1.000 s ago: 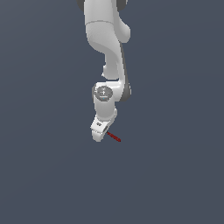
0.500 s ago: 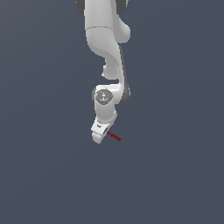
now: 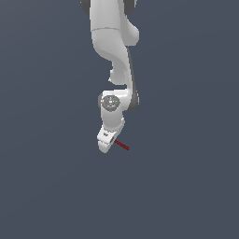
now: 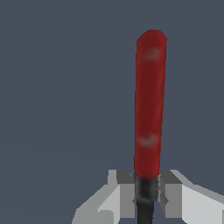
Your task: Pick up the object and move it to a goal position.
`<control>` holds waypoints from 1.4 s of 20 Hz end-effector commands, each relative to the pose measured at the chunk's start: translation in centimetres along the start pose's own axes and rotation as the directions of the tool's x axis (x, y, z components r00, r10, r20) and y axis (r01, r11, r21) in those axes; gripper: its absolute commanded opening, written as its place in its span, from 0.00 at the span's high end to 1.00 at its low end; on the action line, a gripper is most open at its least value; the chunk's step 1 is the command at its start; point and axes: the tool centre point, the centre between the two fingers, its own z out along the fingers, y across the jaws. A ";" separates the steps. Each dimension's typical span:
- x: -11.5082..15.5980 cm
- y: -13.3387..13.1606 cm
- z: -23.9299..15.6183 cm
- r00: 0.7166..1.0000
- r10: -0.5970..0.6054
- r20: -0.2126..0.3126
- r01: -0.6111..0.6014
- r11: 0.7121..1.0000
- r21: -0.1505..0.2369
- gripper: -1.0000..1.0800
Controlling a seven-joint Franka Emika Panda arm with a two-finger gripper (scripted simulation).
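Our gripper (image 4: 145,197) is clenched on the stick (image 4: 149,105): in the wrist view the two grey fingers (image 4: 124,192) sit on either side of the dark neck just below the red handle, touching it with no gap we can see. The head itself is hidden below the fingers, so we cannot say how much of it lies beyond the grip.

In the exterior view the gripper (image 3: 108,140) hangs at the end of the arm (image 3: 114,51), and the stick (image 3: 122,145) pokes out from it toward that view's right, slightly tilted. The grey ground around it shows no shadow or contact line, so we cannot tell whether the stick is lifted or only at or just above the surface.

So we cannot judge whether the pick is still the step in hand or the carry has begun. No goal marker shows in either view, so we cannot say how far the carry has to go. The next move calls for keeping the fingers tight on that thin neck, since the long handle hangs well out to one side and could swing or slip if we move sharply.
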 end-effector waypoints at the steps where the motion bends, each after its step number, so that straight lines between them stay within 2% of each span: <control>1: -0.1 0.0 -0.3 1.000 0.000 0.000 0.000 1.000 -0.001 1.00; 7: -0.7 -0.4 -2.2 1.000 0.000 0.000 0.000 1.000 -0.001 1.00; 13: -1.8 -1.0 -5.7 1.000 -0.001 0.001 0.001 1.000 -0.001 1.00; 28: -5.9 -3.4 -19.7 1.000 -0.003 0.000 0.003 1.000 0.002 1.00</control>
